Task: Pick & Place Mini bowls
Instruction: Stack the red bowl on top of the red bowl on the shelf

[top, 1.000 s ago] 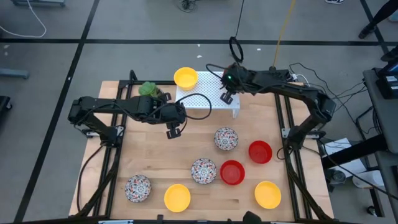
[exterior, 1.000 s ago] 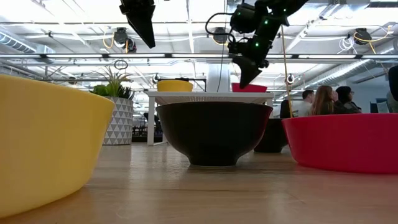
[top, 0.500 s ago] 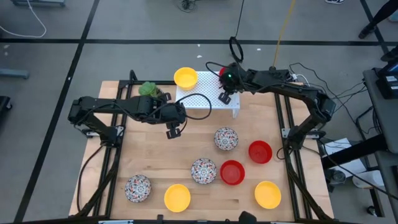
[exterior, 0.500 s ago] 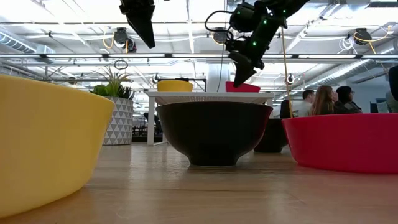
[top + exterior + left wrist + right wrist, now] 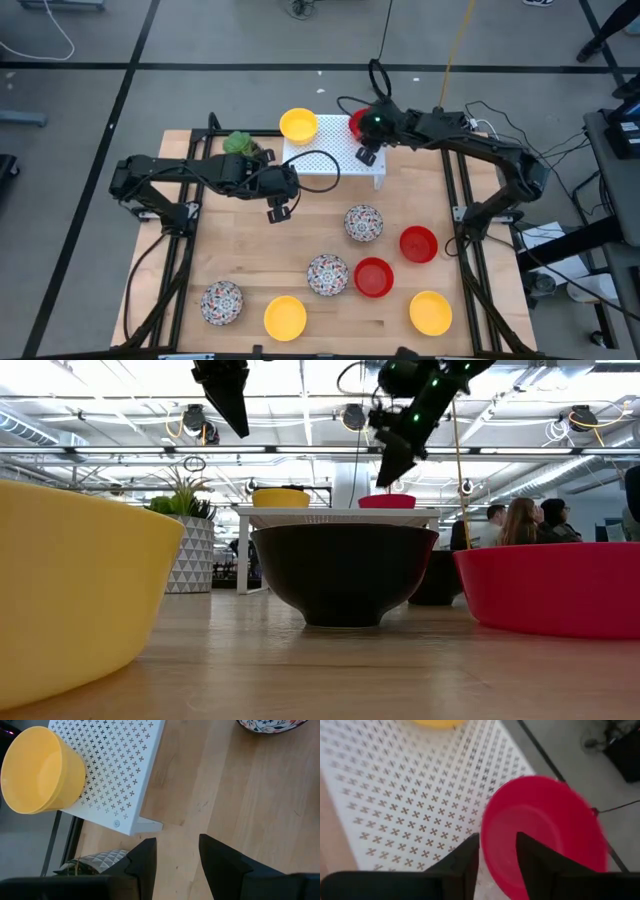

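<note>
Near edge of the wooden table (image 5: 240, 250): a patterned bowl (image 5: 222, 302), a yellow bowl (image 5: 285, 317) and a second yellow bowl (image 5: 431, 312). In the low view the near yellow bowl (image 5: 70, 585) is cut off by the frame, so only part of its wall shows. One row farther in: a mosaic bowl (image 5: 328, 274) touching or just beside a red bowl (image 5: 373, 277), then another red bowl (image 5: 418, 243) and a third mosaic bowl (image 5: 364, 223) nearer the middle.

Left gripper (image 5: 279, 209) hangs above bare wood just beside the white perforated rack (image 5: 325, 160); its fingers (image 5: 141, 862) stand spread with nothing between them.

Far side: on the rack, a yellow bowl (image 5: 298, 125) overhangs one corner and a red bowl (image 5: 358, 123) sits at the far edge, largely hidden in the high view by the right arm. The right gripper (image 5: 364, 155) is raised above the rack, just beside that red bowl (image 5: 540, 835). Its fingers (image 5: 532, 857) are apart; whether either touches the rim cannot be made out. A green plant (image 5: 240, 144) stands beside the rack. People (image 5: 520, 520) sit in the room beyond.
</note>
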